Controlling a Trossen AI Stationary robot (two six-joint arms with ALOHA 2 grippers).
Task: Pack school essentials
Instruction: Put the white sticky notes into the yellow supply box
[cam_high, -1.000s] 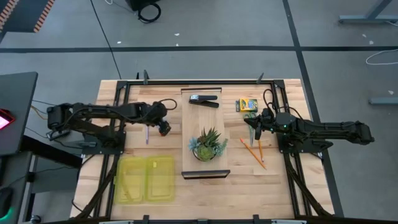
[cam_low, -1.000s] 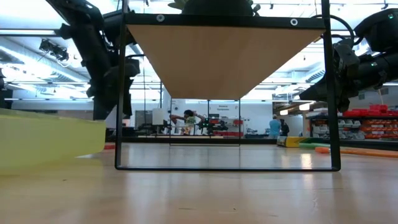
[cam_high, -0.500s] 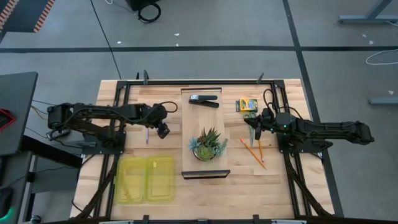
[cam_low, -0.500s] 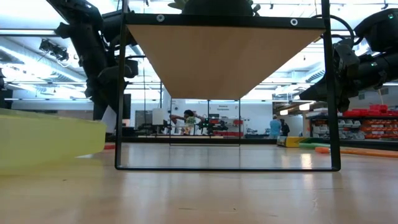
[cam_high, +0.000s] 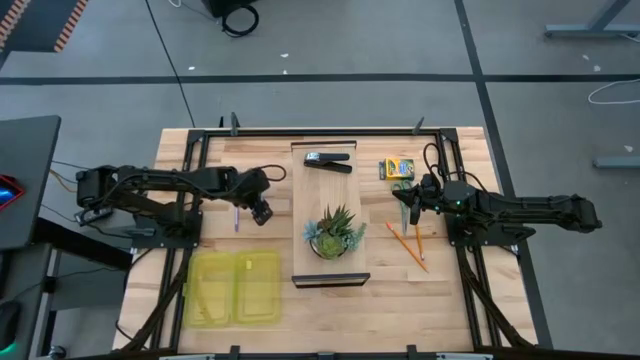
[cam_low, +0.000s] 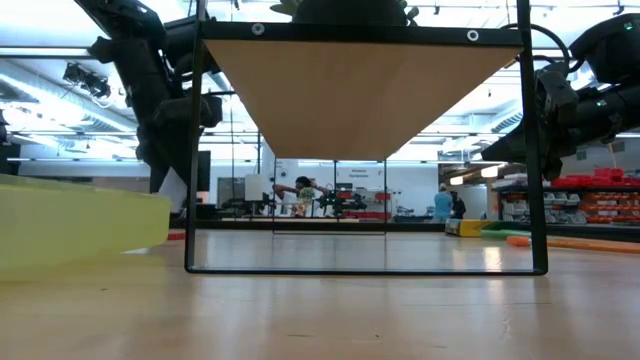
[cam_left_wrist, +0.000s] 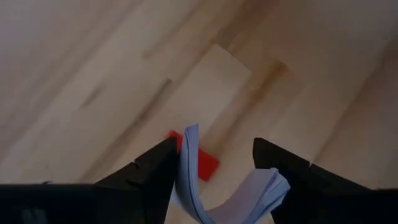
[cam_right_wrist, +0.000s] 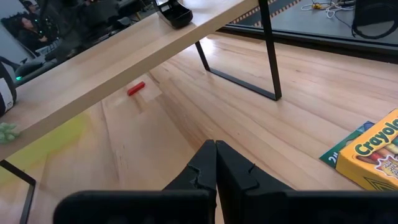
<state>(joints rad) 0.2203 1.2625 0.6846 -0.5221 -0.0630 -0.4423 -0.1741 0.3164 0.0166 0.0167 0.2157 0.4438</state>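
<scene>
As jaws narrowed, L gripper (cam_left_wrist: 214, 163) pinches note pad (cam_left_wrist: 205, 196), bowing it.

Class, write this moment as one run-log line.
left gripper: closing around note pad, red piece beneath | right gripper: shut, empty, beside crayon box | yellow case: open

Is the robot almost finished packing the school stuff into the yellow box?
Not nearly. The yellow plastic container looks empty, so nothing is packed yet. The left gripper has its fingers around a bent pale blue note pad above the small red piece. The yellow-and-green crayon box and thin orange pencils lie unpacked by the shut right gripper.
</scene>
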